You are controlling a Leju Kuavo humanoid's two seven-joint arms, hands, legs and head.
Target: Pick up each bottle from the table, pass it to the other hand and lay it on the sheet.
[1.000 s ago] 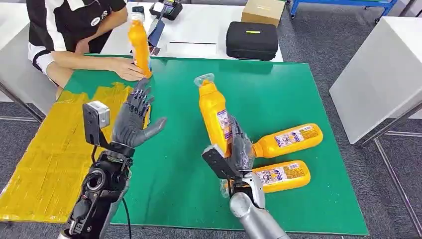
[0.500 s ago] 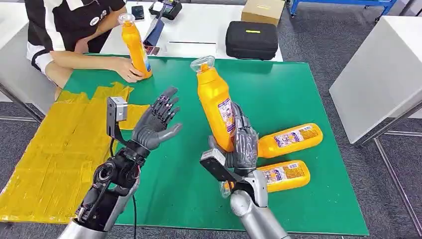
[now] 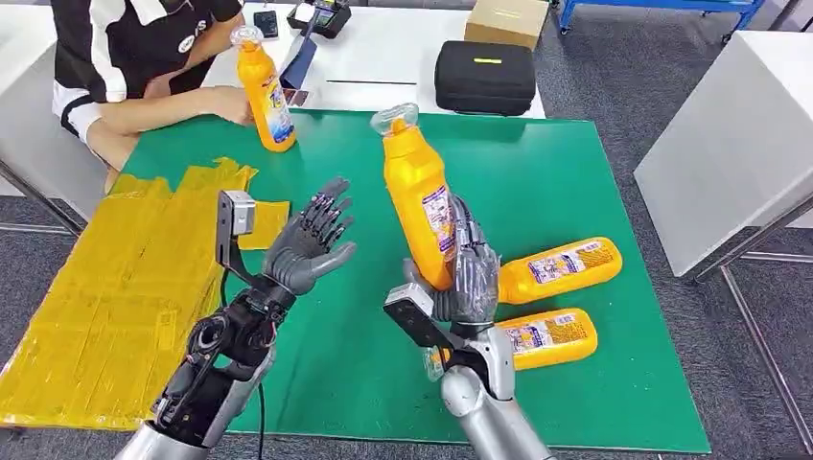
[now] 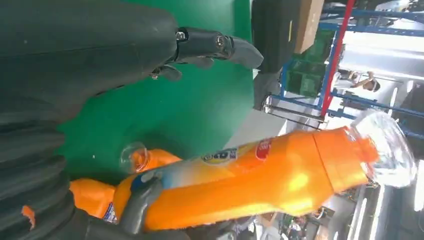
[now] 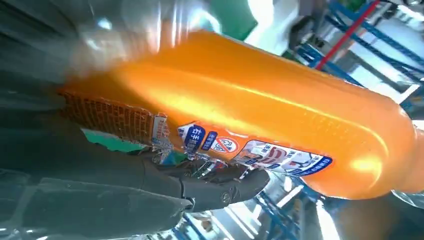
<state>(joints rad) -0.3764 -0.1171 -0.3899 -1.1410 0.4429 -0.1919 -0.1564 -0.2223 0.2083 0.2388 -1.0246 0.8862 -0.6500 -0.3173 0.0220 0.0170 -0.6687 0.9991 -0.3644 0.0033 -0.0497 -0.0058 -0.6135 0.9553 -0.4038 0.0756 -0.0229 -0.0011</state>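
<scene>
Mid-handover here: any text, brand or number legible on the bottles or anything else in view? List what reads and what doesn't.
Held bottle in the right hand: label with blue and red print, too blurred to read in head view, but '右手' reads in right wrist view.
Two lying bottles: labels too small to read.
Bottle by the person: label unreadable.
Person's shirt: round badge, text not legible.
Black case: yellow strip, no readable text.
Nothing else can be quoted reliably.

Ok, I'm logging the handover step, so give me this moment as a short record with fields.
right hand: grips lifted bottle, cap up, tilted
left hand: open, palm toward that bottle, apart from it
lying bottles: two on green mat, right side
person's hand: beside a standing bottle
yellow sheet: no bottle on it
</scene>
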